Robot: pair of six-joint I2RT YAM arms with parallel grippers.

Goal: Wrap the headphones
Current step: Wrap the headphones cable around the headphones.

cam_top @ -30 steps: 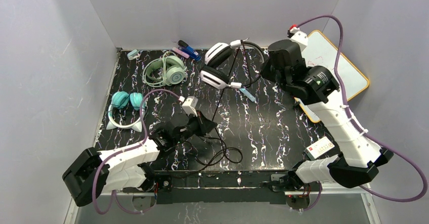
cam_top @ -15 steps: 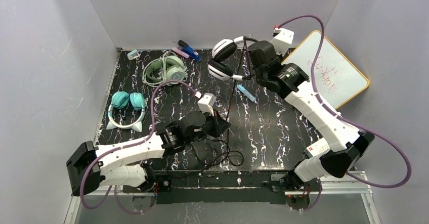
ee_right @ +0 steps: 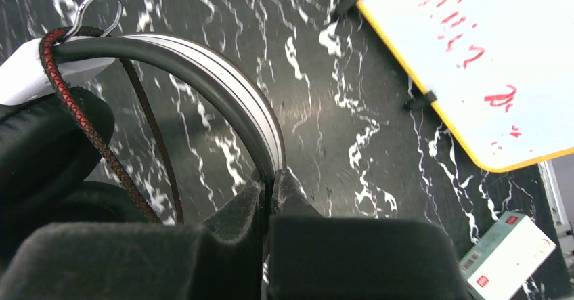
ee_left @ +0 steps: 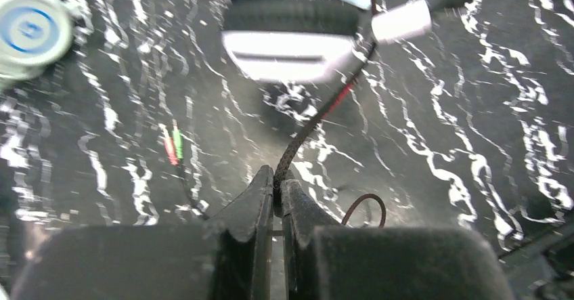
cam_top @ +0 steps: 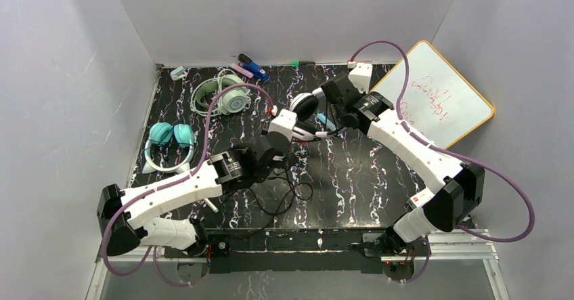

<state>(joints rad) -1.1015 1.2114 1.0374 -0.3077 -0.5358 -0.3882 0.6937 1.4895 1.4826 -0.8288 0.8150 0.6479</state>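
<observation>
The black-and-white headphones [cam_top: 306, 105] hang in my right gripper [cam_top: 329, 114], which is shut on the headband [ee_right: 203, 63] well above the table. Their thin braided cable [ee_left: 318, 114] runs from the ear cup [ee_left: 291, 39] down into my left gripper [ee_left: 277, 181], which is shut on it; in the top view this gripper [cam_top: 281, 152] sits just below-left of the headset. Slack cable loops [cam_top: 284, 191] on the table near the front. The mint-green headphones [cam_top: 227, 97] lie at the back left. The teal headphones with the white cat-ear band [cam_top: 169, 141] lie at the far left.
A yellow-framed whiteboard [cam_top: 433, 100] leans at the back right, also in the right wrist view [ee_right: 460, 56]. Pens and markers [cam_top: 252, 66] lie along the back edge. A small white box [ee_right: 511, 249] lies at the front right. The cable's red and green plugs [ee_left: 172, 144] rest on the table.
My right arm has swung the black-and-white headphones down from the back toward the table's middle. My left gripper has moved up with the cable, closer to the headset.
</observation>
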